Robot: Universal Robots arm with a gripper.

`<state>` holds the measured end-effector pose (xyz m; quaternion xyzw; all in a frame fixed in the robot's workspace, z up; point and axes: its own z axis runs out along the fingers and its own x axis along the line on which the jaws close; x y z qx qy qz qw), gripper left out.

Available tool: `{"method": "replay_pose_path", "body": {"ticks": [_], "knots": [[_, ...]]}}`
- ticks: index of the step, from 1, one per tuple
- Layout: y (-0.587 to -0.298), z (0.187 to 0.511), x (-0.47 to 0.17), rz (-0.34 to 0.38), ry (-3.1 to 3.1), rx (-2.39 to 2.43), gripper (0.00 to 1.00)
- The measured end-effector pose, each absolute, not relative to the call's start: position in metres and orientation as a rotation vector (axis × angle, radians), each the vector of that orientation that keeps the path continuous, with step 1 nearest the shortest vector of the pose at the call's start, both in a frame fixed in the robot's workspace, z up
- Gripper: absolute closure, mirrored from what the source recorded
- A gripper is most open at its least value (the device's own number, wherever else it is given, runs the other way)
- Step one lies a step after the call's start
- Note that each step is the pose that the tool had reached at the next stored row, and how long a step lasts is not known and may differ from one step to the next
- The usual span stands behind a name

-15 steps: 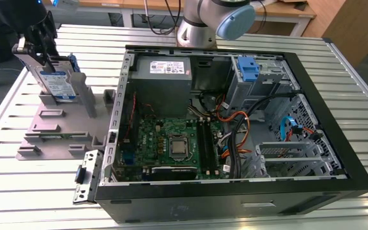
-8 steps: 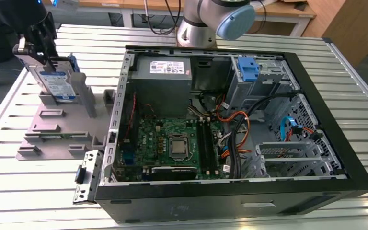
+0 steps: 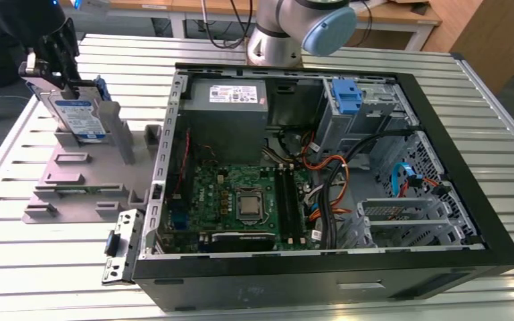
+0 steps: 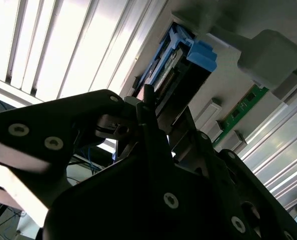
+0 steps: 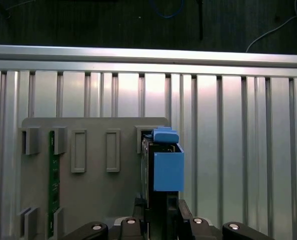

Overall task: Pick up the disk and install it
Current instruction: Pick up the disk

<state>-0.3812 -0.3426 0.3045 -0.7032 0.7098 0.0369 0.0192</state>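
A slatted metal table [image 3: 43,267] holds an open black computer case [image 3: 328,284], its circuit board and cables exposed. On the exterior view's left of the case lies a grey slotted fixture [image 3: 69,180]. The disk [image 3: 80,115], silver in a blue carrier, stands upright on edge at the fixture's far end. The dark gripper [image 3: 50,70] is at the disk's top, its jaws narrowed onto the disk's two flat sides. A green memory stick [image 5: 51,180] stands in another slot.
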Motion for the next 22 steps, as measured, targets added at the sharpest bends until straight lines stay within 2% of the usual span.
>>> {"method": "replay_pose_path", "body": {"ticks": [10,11,22], "knots": [[-0.3426,0.3043,-0.3812,0.115,2.203,-2.182,0.64],[-0.3426,0.3043,-0.3812,0.115,2.203,-2.182,0.58],[-0.3427,0.3042,-0.3829,0.128,2.194,-2.177,0.58]]}}
